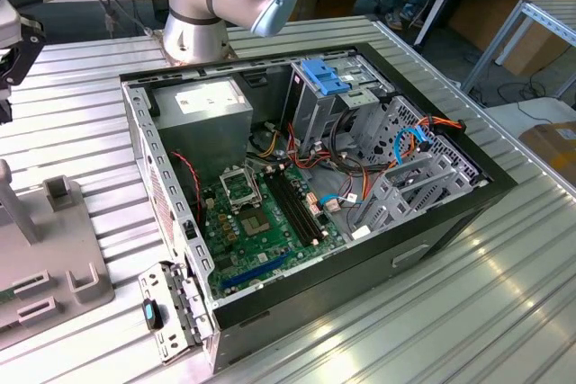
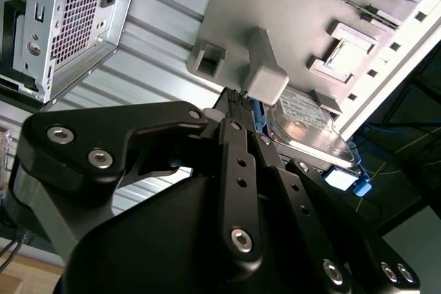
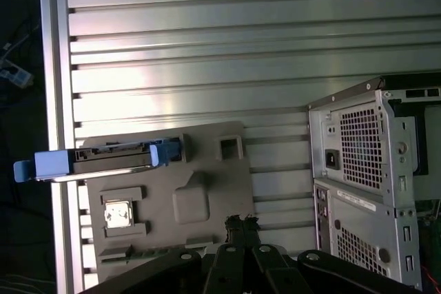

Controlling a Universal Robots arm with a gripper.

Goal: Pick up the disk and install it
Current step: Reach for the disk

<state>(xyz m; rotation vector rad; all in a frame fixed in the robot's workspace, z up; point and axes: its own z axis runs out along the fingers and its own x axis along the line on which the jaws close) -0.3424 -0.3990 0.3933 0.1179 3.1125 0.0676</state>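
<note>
Disk (image 3: 96,160) on grey fixture (image 3: 227,191); gripper (image 3: 241,222) nearby, apart

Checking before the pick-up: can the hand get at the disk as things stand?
Probably yes. The disk stands on edge in the grey holder with its upper edge uncovered. Nothing lies between it and the hand, which hangs above the holder, off to one side of the disk.
</note>
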